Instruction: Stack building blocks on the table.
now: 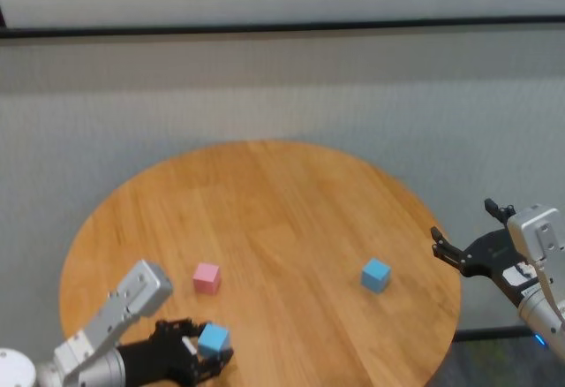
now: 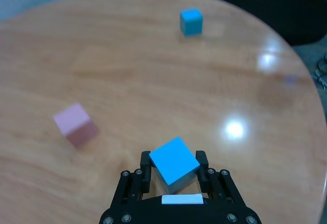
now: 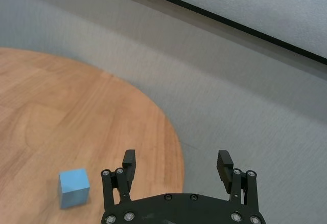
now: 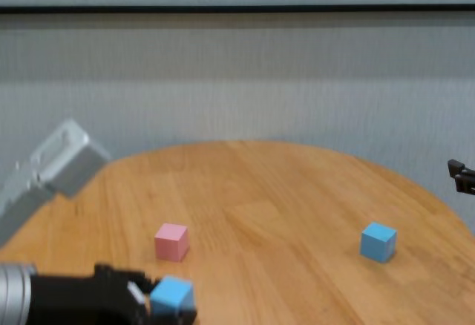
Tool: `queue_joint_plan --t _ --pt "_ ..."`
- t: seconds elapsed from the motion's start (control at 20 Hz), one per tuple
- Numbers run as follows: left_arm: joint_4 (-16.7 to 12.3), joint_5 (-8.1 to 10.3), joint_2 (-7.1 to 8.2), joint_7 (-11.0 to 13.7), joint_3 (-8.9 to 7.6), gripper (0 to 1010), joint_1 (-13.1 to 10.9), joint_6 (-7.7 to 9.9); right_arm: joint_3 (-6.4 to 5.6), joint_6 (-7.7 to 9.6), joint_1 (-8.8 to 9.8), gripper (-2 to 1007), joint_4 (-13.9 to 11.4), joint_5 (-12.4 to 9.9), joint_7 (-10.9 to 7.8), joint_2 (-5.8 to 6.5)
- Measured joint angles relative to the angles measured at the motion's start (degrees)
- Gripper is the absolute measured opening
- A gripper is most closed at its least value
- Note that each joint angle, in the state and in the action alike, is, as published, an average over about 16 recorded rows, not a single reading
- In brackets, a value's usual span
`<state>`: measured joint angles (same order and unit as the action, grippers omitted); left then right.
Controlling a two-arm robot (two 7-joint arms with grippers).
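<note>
Building blocks are lying apart on the round wooden table point(image 1: 291, 201), none stacked yet: one blue block point(image 1: 213, 340) near the table's near-left edge, the pink block point(image 1: 207, 277) just beyond it, and the second blue block point(image 1: 375, 275) well apart toward the right edge. The left gripper point(image 1: 205, 353) is sitting low at that near-left edge with its fingers point(image 2: 144, 166) clamping the first blue block from both sides. The right gripper point(image 1: 472, 244) is hanging off the table's right edge, fingers spread wide and grasping nothing.

Judging by this, the step in hand is securing and lifting the near blue block, likely to set it on the pink one. To do it well, the grip should be firm before rising, since the cube is sitting turned between the fingers and could twist; a straight lift clear of the pink block's top, then squaring the faces above it and lowering gently, would be helping the stack stay true.

The left wrist view is showing the cube's skewed seating between the fingers, which the head and chest views are showing less clearly. The right wrist and head views are both showing the right gripper's gap point(image 3: 176, 165) plainly, with the far blue block nearby on the table
</note>
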<state>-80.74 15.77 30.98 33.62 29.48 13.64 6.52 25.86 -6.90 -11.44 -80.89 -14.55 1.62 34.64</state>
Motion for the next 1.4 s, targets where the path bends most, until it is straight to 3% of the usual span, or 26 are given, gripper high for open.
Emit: queue_joint_plan --t 0.3,0.7,1.0,1.4 --pt "-0.9 0.71 -1.25 -0.6 -0.54 543 2.3 0.59 0.00 0.00 0.00 1000 0.0 0.0 0.00 0.00" --pt "-0.2 0.64 -4.52 -2.0 -0.13 542 6.9 1.05 0.00 0.00 0.00 1000 0.0 0.0 0.00 0.00" --pt "2.3 -0.45 -7.24 -2.8 1.05 543 10.3 1.12 0.00 0.00 0.00 1000 0.0 0.0 0.00 0.00" --pt "7.9 -2.34 -10.71 -2.7 2.93 543 14.2 1.19 0.00 0.00 0.00 1000 0.0 0.0 0.00 0.00"
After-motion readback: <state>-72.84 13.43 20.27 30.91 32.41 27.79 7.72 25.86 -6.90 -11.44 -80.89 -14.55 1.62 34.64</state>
